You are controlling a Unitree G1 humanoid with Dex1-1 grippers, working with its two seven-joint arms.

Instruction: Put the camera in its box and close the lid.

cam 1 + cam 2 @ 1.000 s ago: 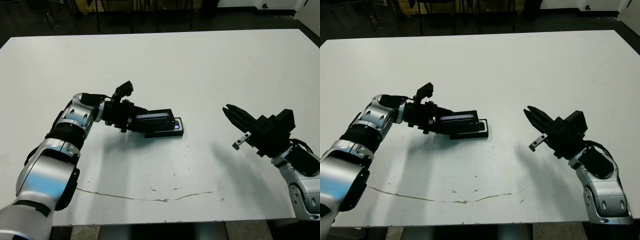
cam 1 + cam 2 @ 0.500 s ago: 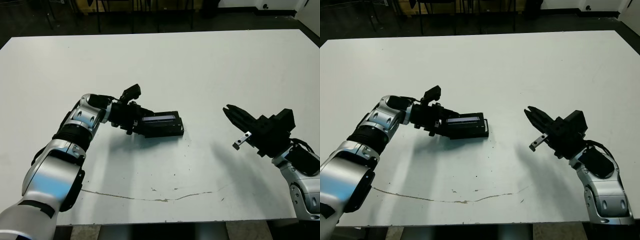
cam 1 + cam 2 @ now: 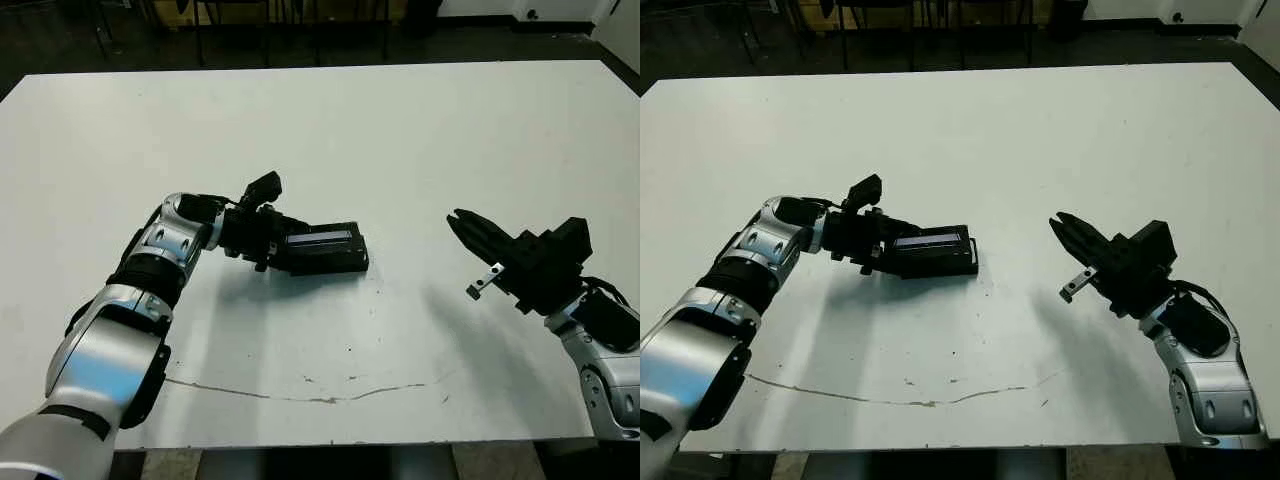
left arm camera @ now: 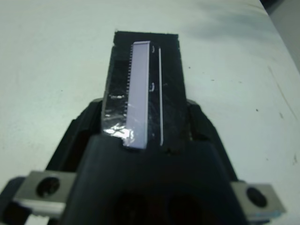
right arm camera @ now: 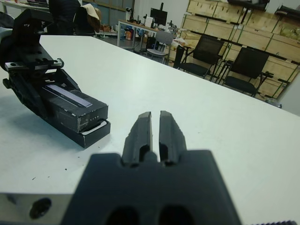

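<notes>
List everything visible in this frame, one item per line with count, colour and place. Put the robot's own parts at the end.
Table: one, white, fills the head views; a thin cracked line runs near its front edge.
Lid: one, black with a greyish shiny strip on top, held by the left pincer and sitting slightly askew on the box, left of centre.
Box: one, black outside, the camera's white end showing at one corner, resting on the table under the lid.
Camera: one, its white end just visible under the lid; inside the box.
Chairs: several, black, beyond the table in the right wrist view.
Crates: a stack, light wood, along the far wall.
Left pincer: one, black, fingers either side of the lid.
Right pincer: one, black, fingers together, holding nothing, above the table's right side.
</notes>
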